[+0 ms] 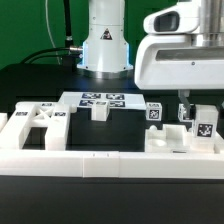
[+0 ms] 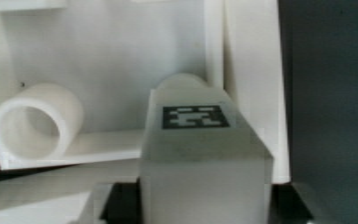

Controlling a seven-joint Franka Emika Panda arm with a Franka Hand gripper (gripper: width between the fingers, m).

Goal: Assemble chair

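White glossy plastic is seen everywhere on the dark table [image 1: 40,85]: the chair is not assembled and its parts are spread apart. The X-braced back [image 1: 38,125] is lying flat at the exterior view's left. At the exterior view's right the gripper [image 1: 186,108] is lowered among several parts. In the wrist view it is closed narrowly on a long block [image 2: 202,150], which fills the gap between the two fingers and carries one square tag near its far end.

Close around the gripper a slotted block [image 1: 165,140] is placed in front, a tagged piece [image 1: 205,125] is standing just beside it, and a small tagged cube [image 1: 153,112] is found a little toward the middle. Behind the held block, in the wrist view, a white part with a round hole [image 2: 43,120] is seen (it is very near, but contact cannot be judged).

The marker board [image 1: 100,99] is lying in the middle before the robot base [image 1: 105,45], and a short block [image 1: 100,112] stands at its front edge. The long border wall [image 1: 110,160] closes the front.

Only black-and-white tag patterns are printed; no letters can be read.
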